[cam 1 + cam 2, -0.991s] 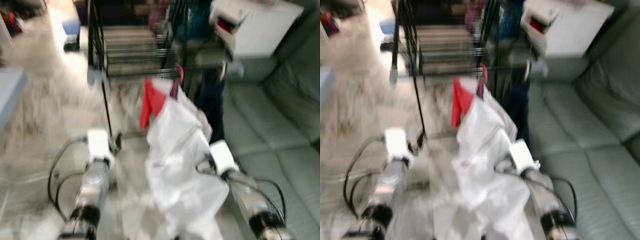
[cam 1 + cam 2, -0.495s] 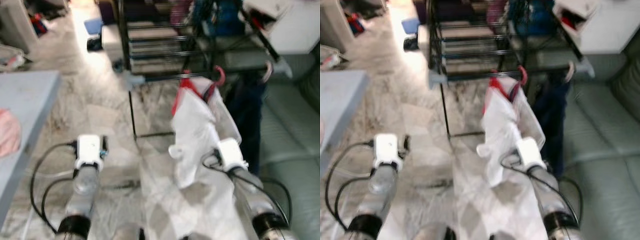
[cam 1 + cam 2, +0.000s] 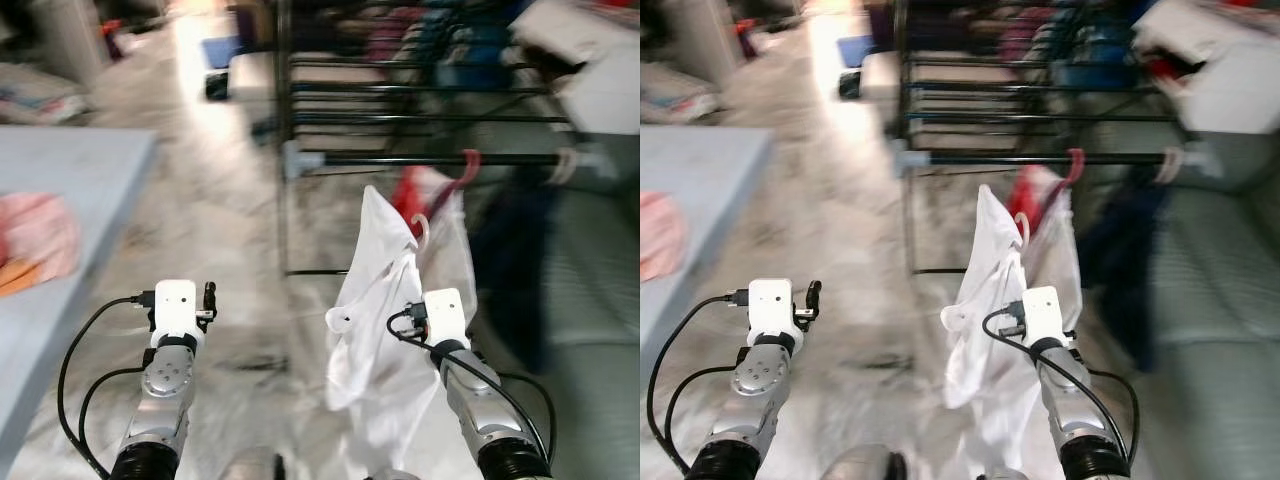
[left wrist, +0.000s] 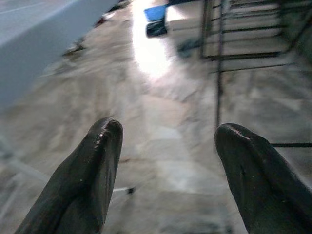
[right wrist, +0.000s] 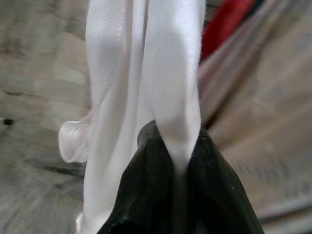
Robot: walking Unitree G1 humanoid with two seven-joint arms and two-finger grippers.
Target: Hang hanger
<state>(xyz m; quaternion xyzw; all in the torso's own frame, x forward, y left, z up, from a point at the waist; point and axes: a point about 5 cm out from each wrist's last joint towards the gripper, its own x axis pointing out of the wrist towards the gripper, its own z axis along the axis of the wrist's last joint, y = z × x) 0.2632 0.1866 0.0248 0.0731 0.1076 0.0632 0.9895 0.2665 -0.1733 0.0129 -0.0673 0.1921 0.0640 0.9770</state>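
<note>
The rack rail (image 3: 440,159) now sits closer ahead of the right jaws (image 5: 171,146), clamped on the white garment (image 3: 375,300); its hanger (image 3: 462,168) nears the rail. Left jaws (image 4: 168,161) hang apart.

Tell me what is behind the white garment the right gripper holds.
Behind the white garment pinched in the right gripper show a red cloth, a pink hanger hook on the rack rail, and floor. The hanger's body is covered.
</note>
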